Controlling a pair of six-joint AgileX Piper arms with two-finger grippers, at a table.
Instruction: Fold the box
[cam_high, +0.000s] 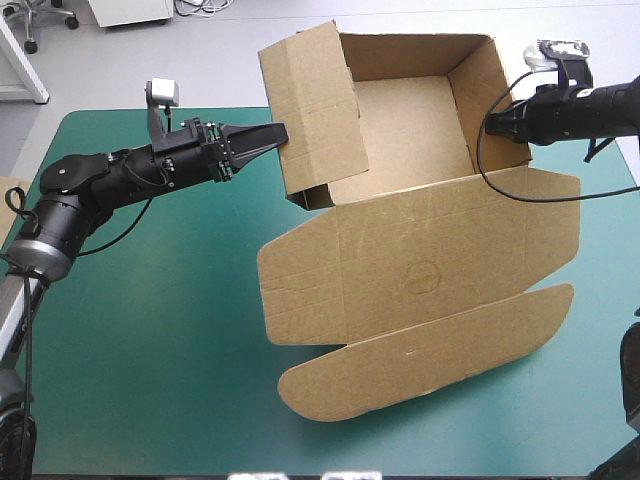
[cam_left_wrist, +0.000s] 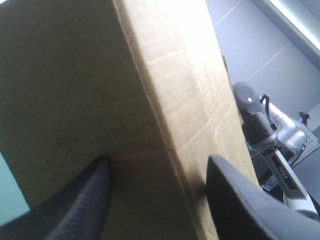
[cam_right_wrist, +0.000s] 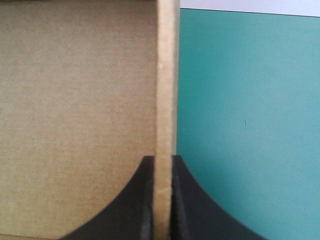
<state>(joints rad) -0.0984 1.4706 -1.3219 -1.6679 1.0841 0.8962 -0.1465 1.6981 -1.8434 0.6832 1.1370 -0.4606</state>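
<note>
Teal-green surface (cam_high: 140, 360) fills our high view, and the brown box (cam_high: 410, 120) sits on its far half, right of centre, as an open tray. The back wall (cam_high: 410, 55) and right wall (cam_high: 482, 100) stand raised. The left wall (cam_high: 318, 110) rises tilted, and the lid (cam_high: 420, 270) lies flat toward the near edge, ending in a rounded flap (cam_high: 420, 358). Our right jaws are clamped on the right wall's upper edge, with the board pinched between the black fingers (cam_right_wrist: 125, 210). Our left jaws stand apart and grip nothing. Their fingertips (cam_left_wrist: 75, 205) are right at the left wall's outer face.
</note>
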